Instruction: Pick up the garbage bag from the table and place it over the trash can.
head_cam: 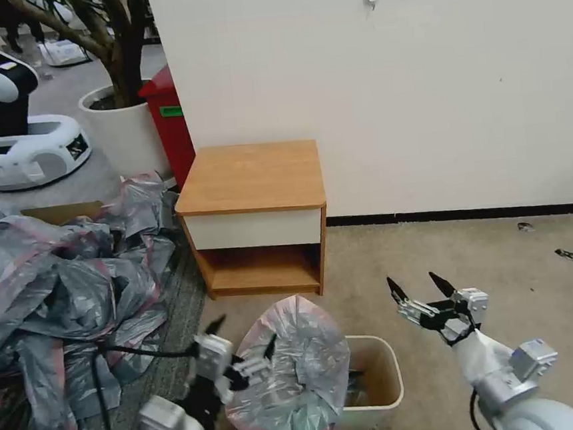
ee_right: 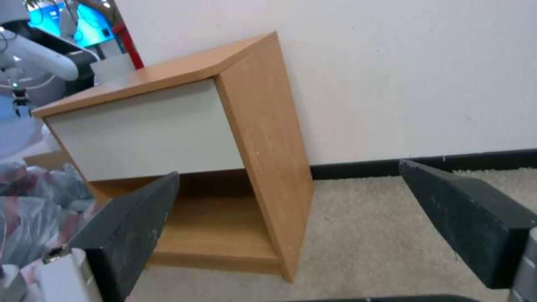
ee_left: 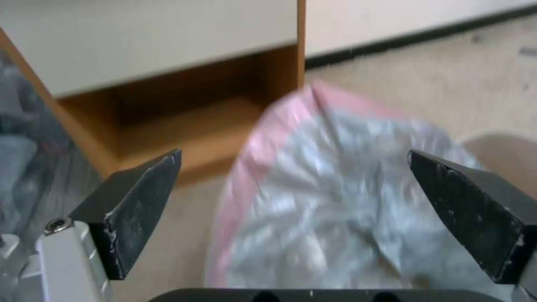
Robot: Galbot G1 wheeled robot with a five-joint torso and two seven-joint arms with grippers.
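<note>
1. Your left pincer [head_cam: 243, 344] sits low in the head view, just beside the garbage bag [head_cam: 293, 371], with its jaws apart and nothing between them.
2. In the left wrist view, the same pincer [ee_left: 295, 157] frames the garbage bag [ee_left: 330, 205], which lies beyond the two dark fingertips [ee_left: 147, 189].
3. The garbage bag is draped over the left part of the trash can [head_cam: 381, 374], its pink rim band curving up and around the crumpled grey plastic; the right part of the can's mouth is uncovered.
4. You can see that the trash can stands on the carpet in front of the nightstand [head_cam: 250, 178], a little to its right.
5. Your right pincer [head_cam: 419, 288] hangs above the carpet to the right of the trash can, well apart from the bag, jaws spread and holding nothing.
6. In the right wrist view, that pincer [ee_right: 288, 174] faces the nightstand [ee_right: 168, 126], with its white drawer front and open lower shelf.
7. A heap of grey-pink bags [head_cam: 59, 288] lies on the floor to the left of the nightstand, and a red bin [head_cam: 170, 121] stands behind it beside a white planter [head_cam: 122, 132].
</note>
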